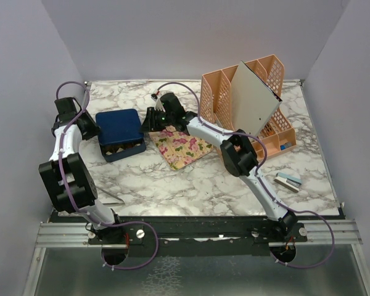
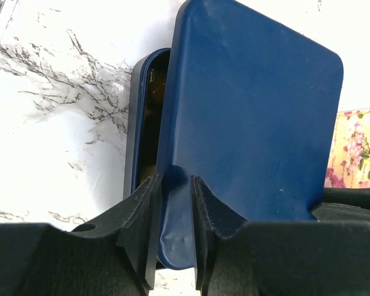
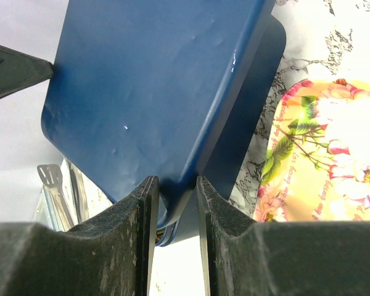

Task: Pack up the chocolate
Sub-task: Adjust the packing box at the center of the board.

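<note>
A dark blue square box [image 1: 124, 150] stands at the back left of the marble table. Its dark blue lid [image 1: 119, 126] sits tilted over it, raised at the near side. Brown chocolate pieces [image 1: 123, 148] show in the gap under the lid. My left gripper [image 1: 94, 131] is shut on the lid's left edge [image 2: 246, 123]; the box's dark inside [image 2: 149, 117] shows beside it. My right gripper [image 1: 150, 121] is shut on the lid's right rim [image 3: 148, 86]. The left jaws [image 2: 176, 203] and the right jaws [image 3: 174, 206] both pinch the lid.
A floral sheet [image 1: 182, 148] lies right of the box. A peach mesh desk organiser [image 1: 265, 77] with a grey board [image 1: 254, 102] stands at the back right. A small stapler [image 1: 288, 179] lies at the right. Metal tongs [image 1: 113, 200] lie near the left arm's base.
</note>
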